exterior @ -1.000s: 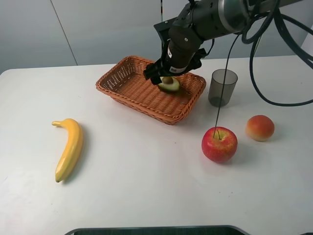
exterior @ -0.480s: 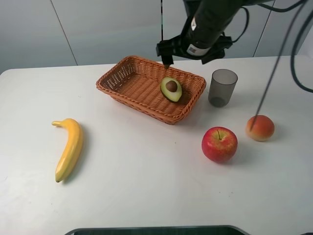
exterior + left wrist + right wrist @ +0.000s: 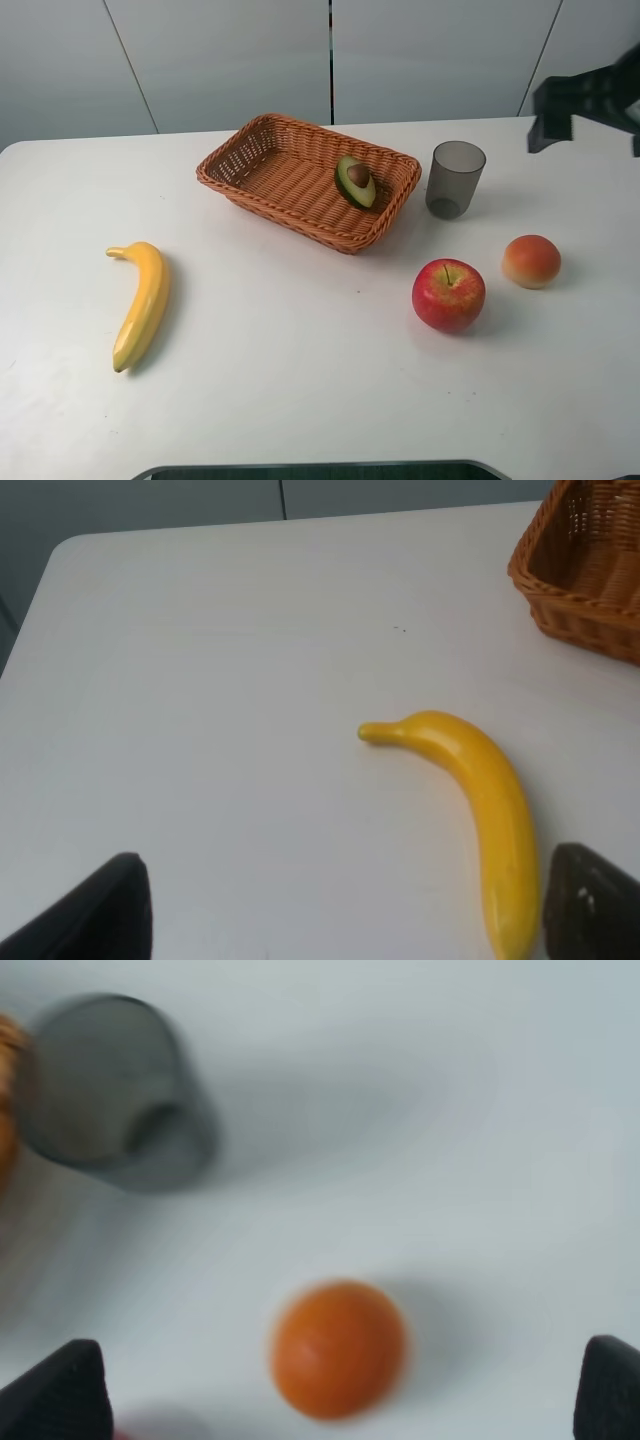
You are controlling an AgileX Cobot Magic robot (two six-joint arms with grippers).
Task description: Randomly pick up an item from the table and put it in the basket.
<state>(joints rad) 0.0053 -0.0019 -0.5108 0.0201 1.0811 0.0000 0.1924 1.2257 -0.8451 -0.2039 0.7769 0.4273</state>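
The halved avocado (image 3: 357, 182) lies cut side up in the orange-brown wicker basket (image 3: 262, 165), against its right wall, with nothing holding it. My right gripper (image 3: 583, 100) is a dark blur at the far right edge, well away from the basket. In the right wrist view it (image 3: 335, 1394) is open and empty above the table (image 3: 300, 330), over an orange fruit. My left gripper (image 3: 345, 910) is open and empty, hovering by the banana; it is out of the exterior view.
A yellow banana (image 3: 140, 303) lies at the left, also in the left wrist view (image 3: 480, 800). A grey cup (image 3: 456, 178) stands right of the basket. A red apple (image 3: 449, 294) and an orange fruit (image 3: 531, 261) lie at the right.
My right gripper let go of the avocado in the basket, rose and swung far to the right. The avocado now rests against the basket's right wall.
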